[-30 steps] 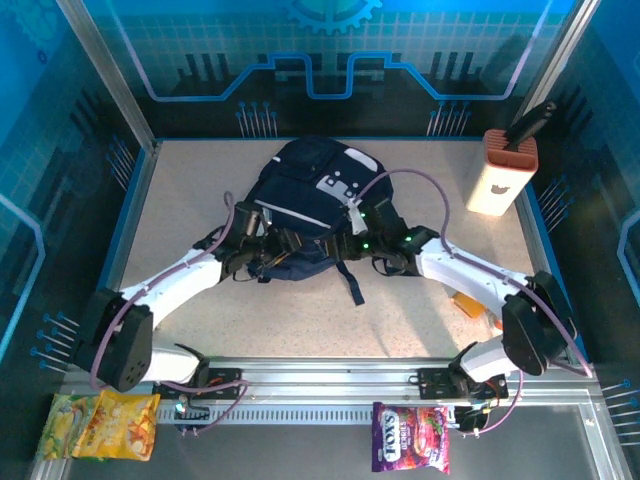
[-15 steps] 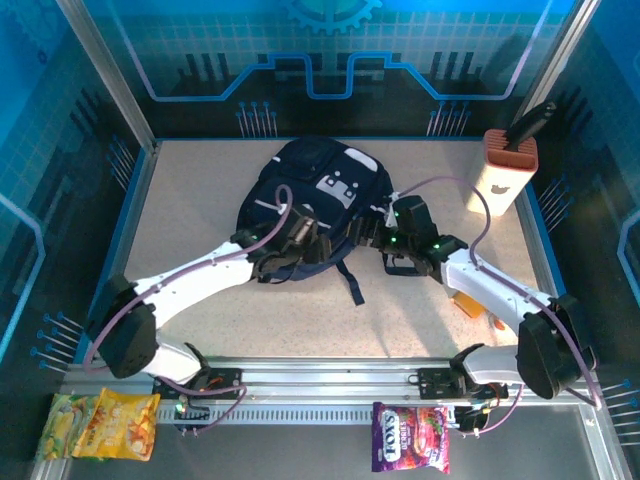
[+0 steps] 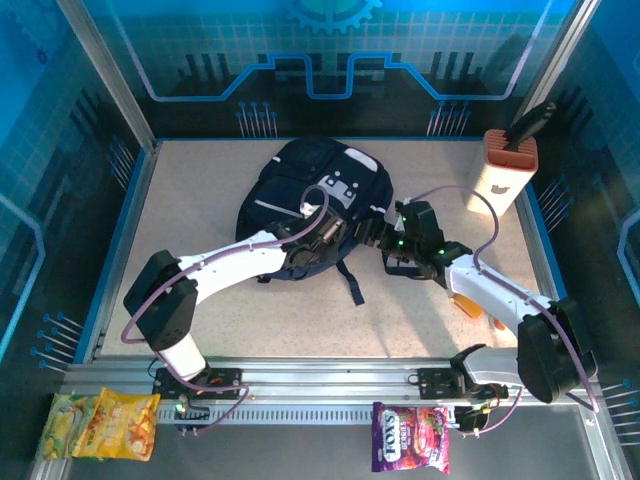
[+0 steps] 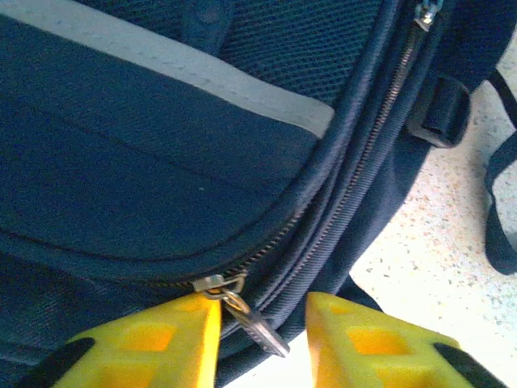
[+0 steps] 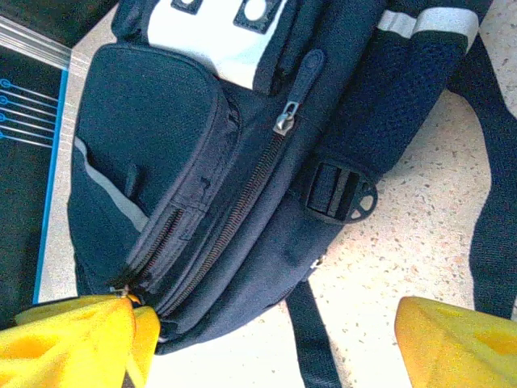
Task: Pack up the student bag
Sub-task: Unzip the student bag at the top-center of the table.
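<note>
The student bag (image 3: 305,185) lies flat at the middle back of the table, dark navy with grey-white patches (image 5: 214,36) near its top. My left gripper (image 3: 333,238) is at the bag's near edge. In the left wrist view its yellow jaws (image 4: 262,315) stand a little apart, and a metal zipper pull (image 4: 257,327) hangs between them, close to the left finger (image 4: 153,339). My right gripper (image 3: 377,236) is at the bag's right side, wide open (image 5: 266,347), with part of the bag, a strap (image 5: 311,347) and table between its fingers (image 5: 456,339).
An orange-and-white holder (image 3: 503,175) with a black handle stands at the back right. A small orange object (image 3: 465,303) lies beside the right arm. Snack packs, yellow (image 3: 100,425) and purple (image 3: 410,437), lie below the front rail. Blue walls enclose the table.
The left arm has reached rightward along the bag's near edge and its jaws have narrowed around the zipper pull. The right gripper has opened wide and drawn back to the right.
</note>
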Available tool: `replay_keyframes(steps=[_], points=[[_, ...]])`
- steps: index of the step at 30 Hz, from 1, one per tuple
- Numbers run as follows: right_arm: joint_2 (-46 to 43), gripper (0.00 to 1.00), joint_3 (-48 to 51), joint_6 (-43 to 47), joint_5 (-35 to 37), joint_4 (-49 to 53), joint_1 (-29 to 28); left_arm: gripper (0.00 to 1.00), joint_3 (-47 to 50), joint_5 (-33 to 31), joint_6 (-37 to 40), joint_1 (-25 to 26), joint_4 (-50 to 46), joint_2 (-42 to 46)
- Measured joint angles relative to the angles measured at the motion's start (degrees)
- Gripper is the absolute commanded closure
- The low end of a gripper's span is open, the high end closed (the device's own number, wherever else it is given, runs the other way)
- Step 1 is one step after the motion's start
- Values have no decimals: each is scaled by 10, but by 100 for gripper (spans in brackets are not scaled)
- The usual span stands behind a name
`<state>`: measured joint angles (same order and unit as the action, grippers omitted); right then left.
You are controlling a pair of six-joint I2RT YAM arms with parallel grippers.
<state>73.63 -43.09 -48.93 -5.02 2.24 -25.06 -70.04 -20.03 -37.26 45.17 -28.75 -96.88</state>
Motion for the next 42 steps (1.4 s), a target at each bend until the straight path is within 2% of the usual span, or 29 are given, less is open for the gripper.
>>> replay_keyframes(steps=[5, 8, 15, 20, 27, 37, 42], points=[[5, 18, 0, -9, -7, -10, 0, 85, 0, -13, -2, 0, -10, 0], [14, 19, 0, -15, -13, -13, 0, 100, 0, -16, -4, 0, -12, 0], [27, 29, 5, -71, -24, -32, 0, 100, 18, 6, 23, 0, 20, 6], [45, 36, 9, -125, -46, -69, 0, 100, 32, 65, 66, -1, 69, 15], [107, 52, -23, -175, -87, -88, 18, 100, 17, 138, 103, -1, 114, 9], [190, 60, -89, -189, -139, -109, 38, 100, 0, 154, 104, -1, 121, -12], [201, 73, -95, -175, -145, -101, 39, 100, 0, 155, 104, -1, 120, -14]])
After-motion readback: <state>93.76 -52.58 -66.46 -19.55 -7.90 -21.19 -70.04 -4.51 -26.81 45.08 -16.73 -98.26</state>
